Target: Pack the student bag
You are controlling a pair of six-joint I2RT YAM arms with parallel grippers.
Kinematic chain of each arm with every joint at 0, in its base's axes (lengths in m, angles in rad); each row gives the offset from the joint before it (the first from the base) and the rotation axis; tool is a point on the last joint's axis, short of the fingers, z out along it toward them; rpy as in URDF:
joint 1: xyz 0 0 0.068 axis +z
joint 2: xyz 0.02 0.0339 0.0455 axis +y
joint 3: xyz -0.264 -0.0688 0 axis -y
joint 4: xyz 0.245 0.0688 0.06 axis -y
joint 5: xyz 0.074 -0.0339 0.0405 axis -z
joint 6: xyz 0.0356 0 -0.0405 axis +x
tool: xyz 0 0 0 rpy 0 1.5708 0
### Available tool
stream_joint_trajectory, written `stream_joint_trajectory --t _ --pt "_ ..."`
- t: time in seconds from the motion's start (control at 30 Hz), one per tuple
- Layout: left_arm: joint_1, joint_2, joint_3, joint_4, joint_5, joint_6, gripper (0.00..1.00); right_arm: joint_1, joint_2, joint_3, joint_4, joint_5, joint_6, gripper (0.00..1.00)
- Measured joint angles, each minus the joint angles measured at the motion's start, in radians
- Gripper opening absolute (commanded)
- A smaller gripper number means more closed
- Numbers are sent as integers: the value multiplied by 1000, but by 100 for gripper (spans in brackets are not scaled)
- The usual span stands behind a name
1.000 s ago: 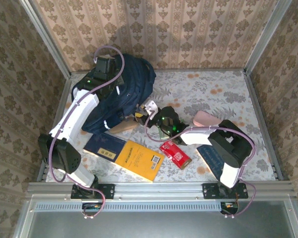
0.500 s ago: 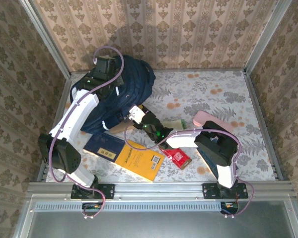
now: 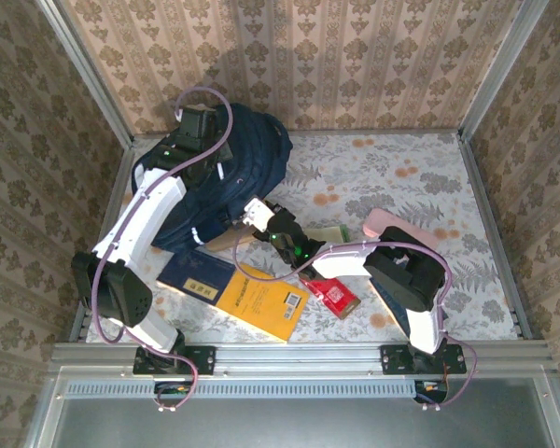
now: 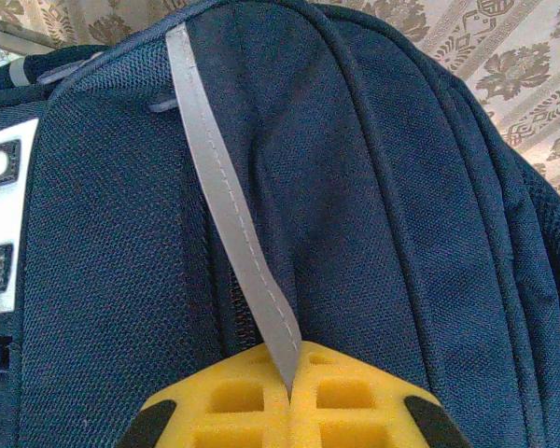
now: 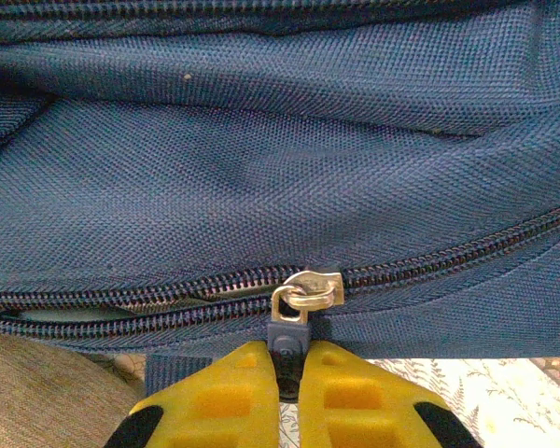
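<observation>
Step in hand, as I judge it: opening the zip so the student bag (image 3: 252,163) can be loaded.

- Bag lies at the far left of the table (image 3: 401,177). Its long axis runs diagonally, from the rounded end at the far wall down toward the near left. The rounded end looks like the top, but I'm not certain.
- Left gripper (image 4: 290,373): fingers together, pinching the grey strap (image 4: 226,201) on the bag's upper face.
- Right gripper (image 5: 286,355): clamped on the zipper pull (image 5: 287,333) at the bag's near right edge. Teeth look parted left of the slider (image 5: 308,289) and meshed to its right.
- Yellow book (image 3: 261,301) and red pack (image 3: 329,291) lie loose, near side, not packed.

Next move calls for a pull straight along the zip track, with the strap hold giving counter-tension. An off-line pull risks a jam or dragging the bag.
</observation>
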Motion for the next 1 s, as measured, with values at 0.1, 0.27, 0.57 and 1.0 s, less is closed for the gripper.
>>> stream_joint_trajectory --t 0.1,0.27,0.57,1.0 --pt "0 0 0 0 0 0 0 -7 -6 -5 -1 -17 14 1" --pt "0 0 0 0 0 0 0 -28 -60 -46 -10 -65 64 0" --pt "-17 0 0 9 0 34 0 -131 -160 -79 -78 -233 188 1" --pt "-34 42 28 23 72 244 0 -306 -196 24 -306 -611 332 0"
